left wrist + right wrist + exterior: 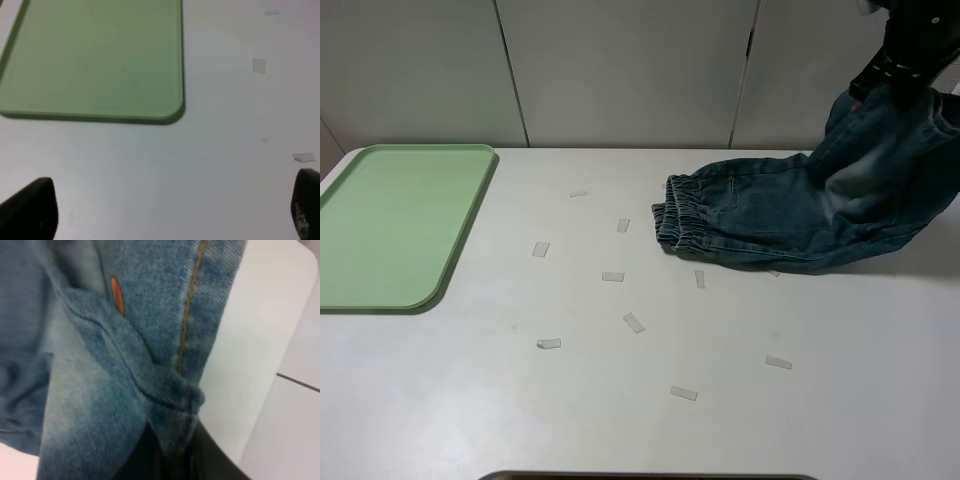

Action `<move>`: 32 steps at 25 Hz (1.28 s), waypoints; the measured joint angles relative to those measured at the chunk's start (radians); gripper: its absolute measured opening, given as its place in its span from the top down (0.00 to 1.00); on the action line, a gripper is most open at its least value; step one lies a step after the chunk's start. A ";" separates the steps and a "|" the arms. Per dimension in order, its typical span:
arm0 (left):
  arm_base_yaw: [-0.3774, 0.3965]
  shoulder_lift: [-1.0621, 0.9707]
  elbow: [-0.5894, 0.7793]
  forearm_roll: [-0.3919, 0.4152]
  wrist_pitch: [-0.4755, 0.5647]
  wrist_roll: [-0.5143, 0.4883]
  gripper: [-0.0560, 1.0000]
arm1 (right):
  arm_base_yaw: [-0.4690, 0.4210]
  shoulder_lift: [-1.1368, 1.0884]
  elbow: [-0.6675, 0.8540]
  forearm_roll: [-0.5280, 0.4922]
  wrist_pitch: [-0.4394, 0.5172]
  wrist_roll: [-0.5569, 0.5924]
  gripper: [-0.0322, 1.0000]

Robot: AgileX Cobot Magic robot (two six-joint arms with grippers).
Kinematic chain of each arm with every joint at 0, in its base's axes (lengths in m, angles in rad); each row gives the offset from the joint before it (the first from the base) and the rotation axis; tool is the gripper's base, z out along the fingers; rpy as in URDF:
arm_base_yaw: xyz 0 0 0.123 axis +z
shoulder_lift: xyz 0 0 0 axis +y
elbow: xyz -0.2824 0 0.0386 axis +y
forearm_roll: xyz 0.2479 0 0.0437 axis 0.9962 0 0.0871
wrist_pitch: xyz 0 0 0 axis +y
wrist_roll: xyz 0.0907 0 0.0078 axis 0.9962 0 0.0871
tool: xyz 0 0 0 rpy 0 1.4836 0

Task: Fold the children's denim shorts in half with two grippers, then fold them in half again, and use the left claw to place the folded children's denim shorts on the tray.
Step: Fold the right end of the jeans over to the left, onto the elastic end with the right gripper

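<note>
The children's denim shorts (790,215) lie at the right of the white table, elastic waistband (678,215) facing the middle. My right gripper (890,85) is shut on the shorts' leg end and holds it lifted at the far right. In the right wrist view the denim (125,340) fills the picture, and the black fingers (200,460) pinch it. My left gripper (170,210) is open and empty above bare table near the tray's corner; it is out of the exterior high view. The pale green tray (390,225) lies at the far left and also shows in the left wrist view (95,60).
Several small clear tape pieces (612,277) are stuck across the middle of the table. A white panelled wall (620,70) stands behind the table. A dark edge (650,476) runs along the table's front.
</note>
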 joint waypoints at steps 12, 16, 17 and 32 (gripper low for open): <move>0.000 0.000 0.000 0.000 0.000 0.001 0.08 | 0.162 0.000 0.001 0.005 0.000 0.178 0.95; 0.000 0.000 0.000 0.000 0.000 0.001 0.08 | 0.207 0.013 0.001 0.015 0.000 0.213 0.95; 0.000 0.000 0.000 0.000 0.000 0.001 0.08 | 0.223 0.021 0.001 0.020 0.000 0.229 0.95; 0.000 0.000 0.000 0.000 0.000 0.001 0.08 | 0.368 0.128 0.001 0.039 -0.001 0.438 0.95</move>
